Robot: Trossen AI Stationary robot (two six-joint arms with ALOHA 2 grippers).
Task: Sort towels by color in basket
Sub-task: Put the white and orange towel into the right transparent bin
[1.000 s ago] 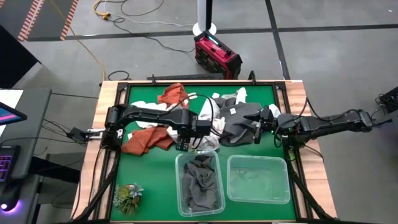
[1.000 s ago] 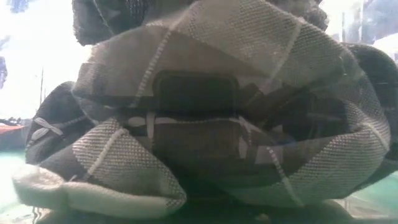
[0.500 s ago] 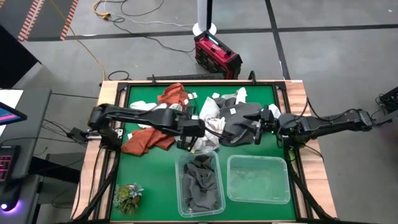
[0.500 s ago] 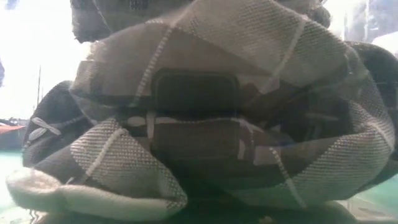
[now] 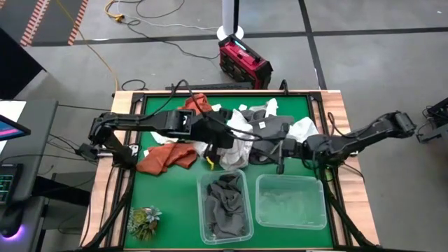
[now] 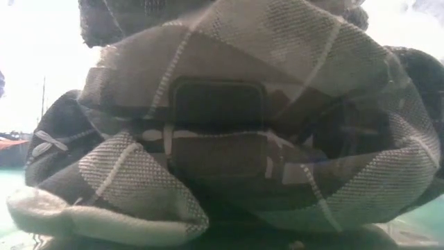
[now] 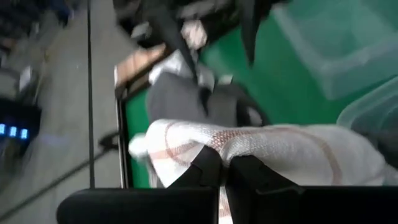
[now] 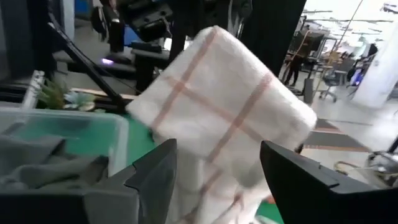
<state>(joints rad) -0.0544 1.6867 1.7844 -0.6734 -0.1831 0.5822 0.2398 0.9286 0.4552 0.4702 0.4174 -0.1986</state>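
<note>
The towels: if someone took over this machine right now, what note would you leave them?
Left pincer: shut on a white towel with thin orange lines, held up near the bins.
Right pincer: open, right in front of that same towel, holding nothing.
Done: dark grey towels lie in the left bin.
Left: the right bin looks empty; orange towels, more dark grey ones and white ones remain heaped on the green mat.

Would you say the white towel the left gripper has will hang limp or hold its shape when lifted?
Probably limp: the white towel bunches in soft folds at the shut left gripper. It seems light, and its trailing edge may drag across the dark grey towel.
</note>
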